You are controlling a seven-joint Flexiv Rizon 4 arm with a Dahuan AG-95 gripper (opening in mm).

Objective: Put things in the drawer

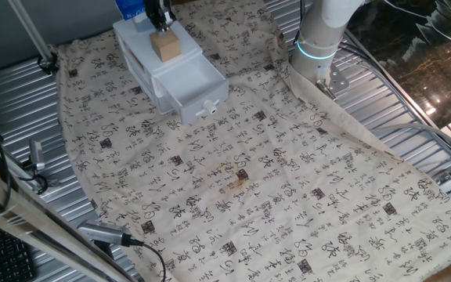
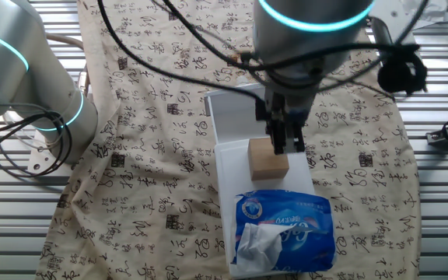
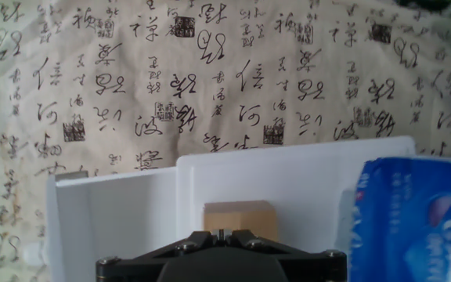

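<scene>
A tan wooden cube (image 1: 166,45) stands on top of the white cabinet (image 1: 135,48), not in the drawer. The drawer (image 1: 196,88) is pulled out, with its round knob (image 1: 207,106) facing the cloth, and looks empty. My gripper (image 1: 160,19) is shut with its fingertips together, above the cube and holding nothing. In the other fixed view the gripper (image 2: 288,141) hangs over the cube (image 2: 268,159), with the drawer (image 2: 234,117) beyond. The hand view shows the cube (image 3: 239,215) just ahead of the gripper (image 3: 221,233) and the drawer (image 3: 112,223) to the left.
A blue tissue pack (image 2: 282,232) lies on the cabinet top right next to the cube, also at the right of the hand view (image 3: 413,215). A patterned cloth (image 1: 233,180) covers the table. The arm's base (image 1: 319,39) stands at the back right, and cables (image 1: 124,235) lie at the front left.
</scene>
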